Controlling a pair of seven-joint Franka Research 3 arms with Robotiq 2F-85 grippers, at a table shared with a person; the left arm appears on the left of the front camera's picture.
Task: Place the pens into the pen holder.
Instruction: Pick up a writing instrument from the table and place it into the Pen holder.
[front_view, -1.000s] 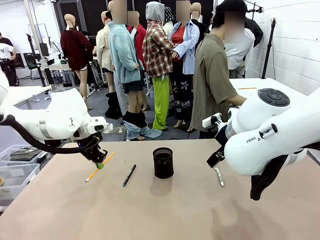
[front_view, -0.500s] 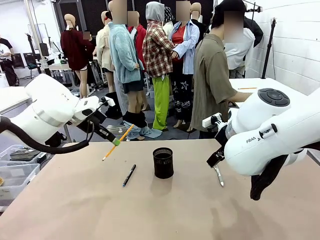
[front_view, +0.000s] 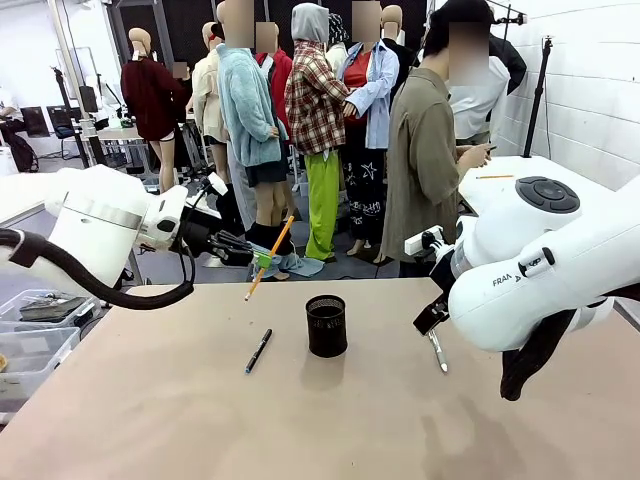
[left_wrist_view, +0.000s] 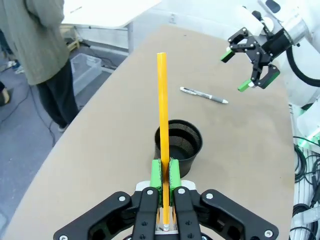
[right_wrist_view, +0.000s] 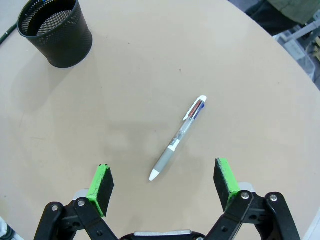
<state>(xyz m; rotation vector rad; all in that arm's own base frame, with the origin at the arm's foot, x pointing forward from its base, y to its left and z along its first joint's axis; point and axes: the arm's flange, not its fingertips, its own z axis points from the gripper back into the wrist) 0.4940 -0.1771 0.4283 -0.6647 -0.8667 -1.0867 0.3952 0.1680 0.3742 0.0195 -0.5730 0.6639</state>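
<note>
Holding the orange pencil (front_view: 281, 238) clamped between its pads, the left gripper (left_wrist_view: 165, 172) hangs in the air above the far edge of the table (front_view: 150, 420), left of the middle. The pencil is tilted, its lower tip pointing down at the tabletop. The pen holder (front_view: 326, 326) stands upright near the middle of the tabletop, lower than the pencil and to its right. The other 2 pens lie flat. The black pen (front_view: 259, 351) is near the cup's left side. The silver pen (right_wrist_view: 180, 137) is toward the right edge, below the right gripper (right_wrist_view: 162, 172), whose jaws stand wide with nothing between them. To do this step well, I judge the arm should carry the lower tip over the cup's mouth and turn the pencil closer to upright. It should then lower the tip inside the rim before letting go. A high or slanted drop could bounce out or tip the cup.
</note>
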